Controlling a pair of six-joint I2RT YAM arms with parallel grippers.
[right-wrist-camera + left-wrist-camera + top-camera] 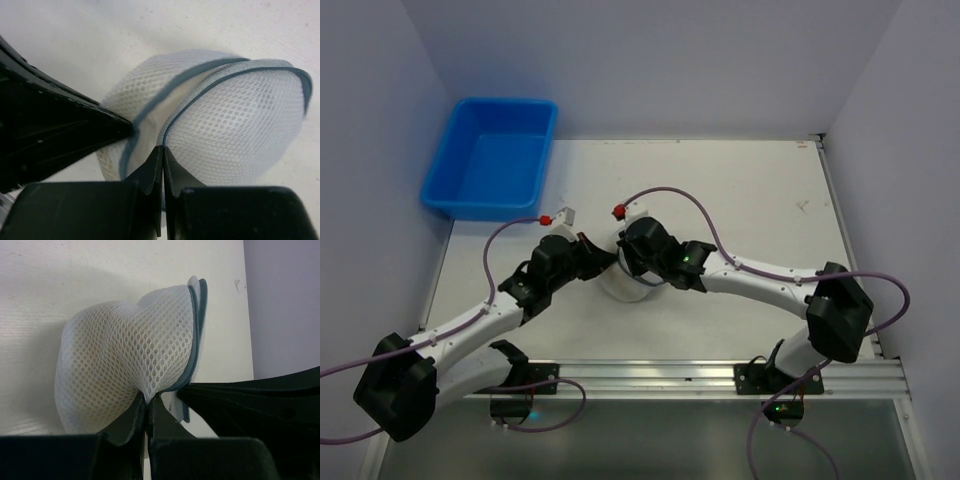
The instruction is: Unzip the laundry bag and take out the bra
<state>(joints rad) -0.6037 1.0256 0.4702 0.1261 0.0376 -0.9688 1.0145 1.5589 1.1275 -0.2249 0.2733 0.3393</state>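
Observation:
The laundry bag (618,285), a small drum of white mesh, sits mid-table between both grippers, which hide most of it from above. My left gripper (148,399) is shut on a pinched fold of the laundry bag's (120,355) mesh side wall. My right gripper (163,149) is shut on the laundry bag (240,120) at the dark zip line of its round flap. The flap stands slightly off the blue-trimmed rim, with pale cloth in the gap. A beige tint shows through the mesh; the bra itself is hidden.
A blue plastic tub (490,157) stands at the table's far left corner. Purple walls close in on the left, back and right. A metal rail (720,378) runs along the near edge by the arm bases.

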